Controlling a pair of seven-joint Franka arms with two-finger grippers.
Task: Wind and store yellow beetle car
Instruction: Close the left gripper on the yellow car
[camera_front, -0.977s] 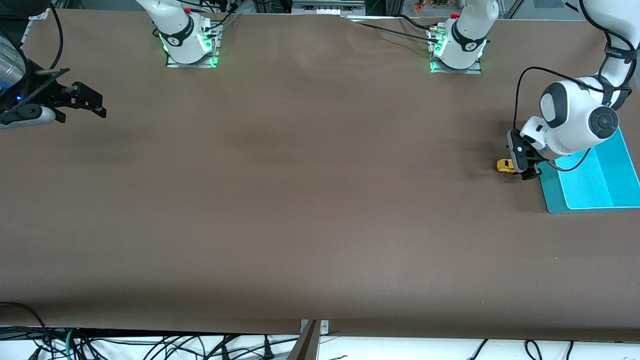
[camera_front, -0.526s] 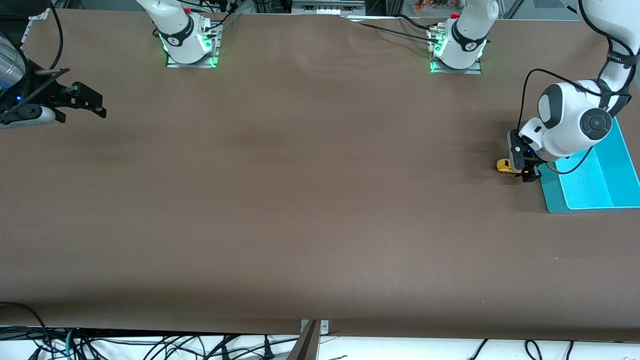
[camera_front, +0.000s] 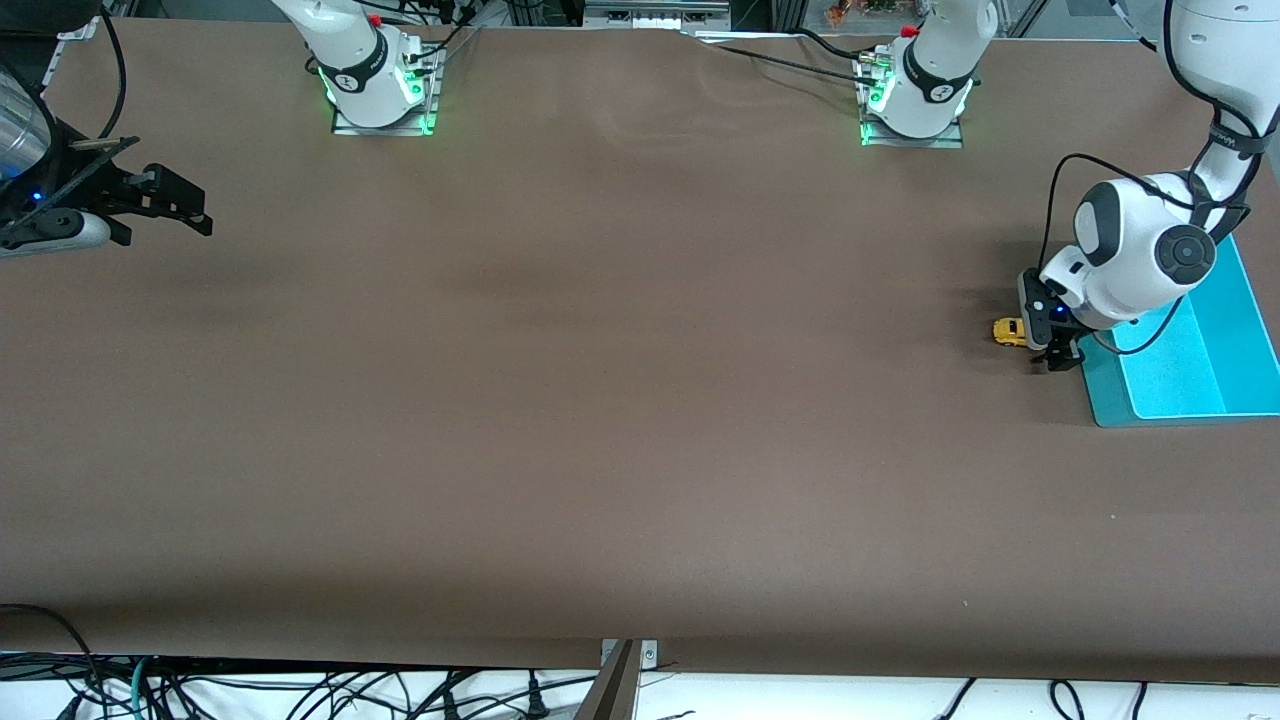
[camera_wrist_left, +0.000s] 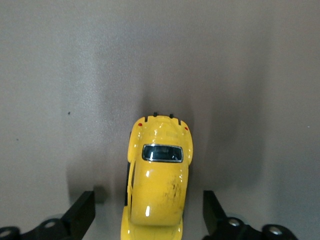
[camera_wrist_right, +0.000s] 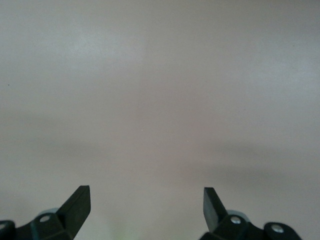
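Observation:
The yellow beetle car (camera_front: 1010, 332) stands on the brown table near the left arm's end, beside the teal tray (camera_front: 1180, 385). My left gripper (camera_front: 1052, 348) is down at the table around the car. In the left wrist view the car (camera_wrist_left: 159, 185) lies lengthwise between the two black fingers (camera_wrist_left: 84, 212), with a gap on each side, so the left gripper (camera_wrist_left: 147, 207) is open and touches nothing. My right gripper (camera_front: 185, 205) waits over the right arm's end of the table, and in the right wrist view it (camera_wrist_right: 146, 200) is open and holds nothing.
The teal tray has a low wall (camera_front: 1255, 300) and reaches the table's edge at the left arm's end. The two arm bases (camera_front: 380, 85) (camera_front: 915, 95) stand along the table edge farthest from the front camera.
The left arm's wrist has dropped a little, bringing its gripper lower around the car. The car and the right arm have not moved.

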